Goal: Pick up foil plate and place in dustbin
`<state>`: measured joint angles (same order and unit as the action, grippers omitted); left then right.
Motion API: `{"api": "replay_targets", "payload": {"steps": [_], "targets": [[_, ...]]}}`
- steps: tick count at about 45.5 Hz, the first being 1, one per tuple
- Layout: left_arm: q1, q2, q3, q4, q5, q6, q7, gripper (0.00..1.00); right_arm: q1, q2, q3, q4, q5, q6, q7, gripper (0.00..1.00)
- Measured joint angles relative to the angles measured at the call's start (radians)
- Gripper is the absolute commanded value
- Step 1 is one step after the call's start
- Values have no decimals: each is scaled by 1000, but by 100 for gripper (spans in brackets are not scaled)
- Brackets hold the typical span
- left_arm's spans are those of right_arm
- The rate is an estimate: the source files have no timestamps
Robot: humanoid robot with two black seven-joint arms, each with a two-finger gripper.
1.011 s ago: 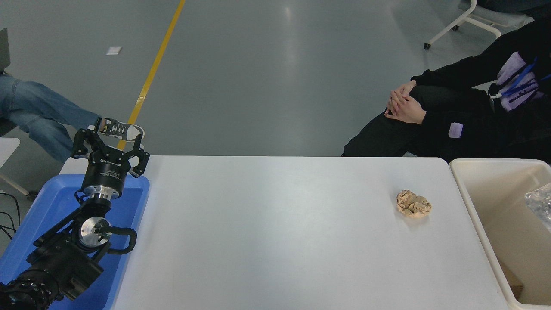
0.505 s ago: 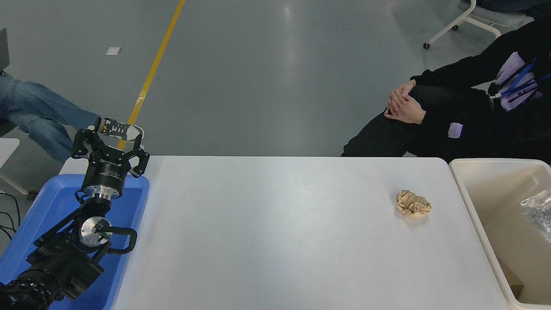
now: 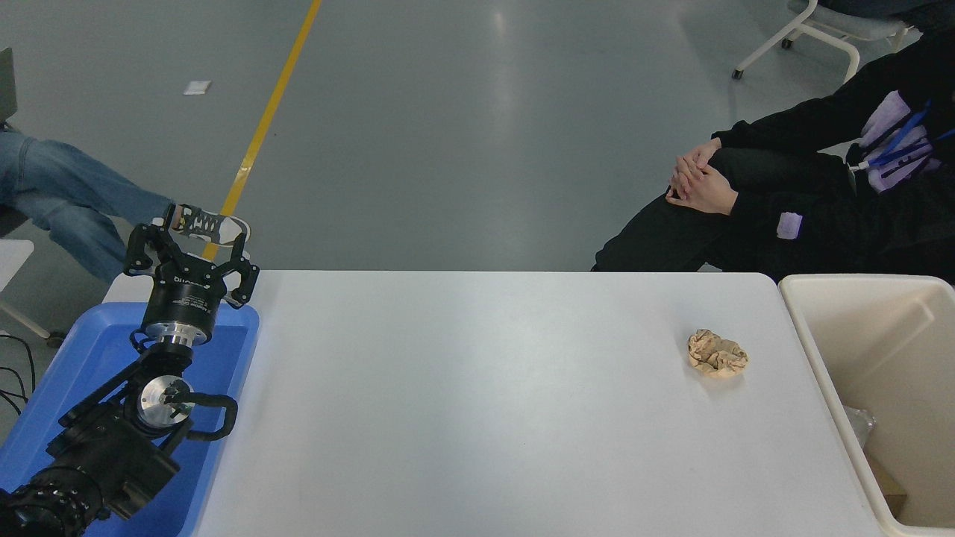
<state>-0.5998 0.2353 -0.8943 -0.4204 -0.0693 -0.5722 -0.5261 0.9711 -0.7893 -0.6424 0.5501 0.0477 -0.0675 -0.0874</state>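
Parked at the far left over a blue plastic tray [image 3: 82, 358]: black left gripper [image 3: 191, 243], fingers spread wide, holding nothing. Deep in the cream rectangular plastic dustbin [image 3: 865, 298] at the right, a silvery glint of crinkled foil plate [image 3: 858, 426]. Near it on the white table [image 3: 477, 410], a crumpled brown paper ball [image 3: 716, 353].

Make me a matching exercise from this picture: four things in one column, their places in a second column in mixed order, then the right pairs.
Things
1. paper ball
2. bin
3. blue tray
4. clasped hands

Places
A. past the table's far edge, on a seated person's knee
B. under the left gripper and its arm, at the table's left end
C. on the bare tabletop, near the right end
D. just beyond the table's right edge

Pairs: 1-C, 2-D, 3-B, 4-A
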Motion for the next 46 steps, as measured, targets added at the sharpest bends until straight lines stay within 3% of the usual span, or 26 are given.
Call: {"api": "replay_targets", "payload": {"steps": [11, 20, 28, 35, 46], "targets": [[0, 0, 0, 0, 0, 0, 0, 99, 277, -37, -282, 312, -4, 11, 0, 100], [0, 0, 0, 0, 0, 0, 0, 99, 515, 14, -508, 538, -5, 68, 0, 100], [0, 0, 0, 0, 0, 0, 0, 99, 713, 104, -632, 631, -5, 279, 1, 100], [0, 0, 0, 0, 0, 0, 0, 99, 887, 198, -684, 669, -4, 550, 1, 100], [0, 0, 0, 0, 0, 0, 0, 99, 1080, 374, -680, 695, -4, 756, 1, 100]]}}
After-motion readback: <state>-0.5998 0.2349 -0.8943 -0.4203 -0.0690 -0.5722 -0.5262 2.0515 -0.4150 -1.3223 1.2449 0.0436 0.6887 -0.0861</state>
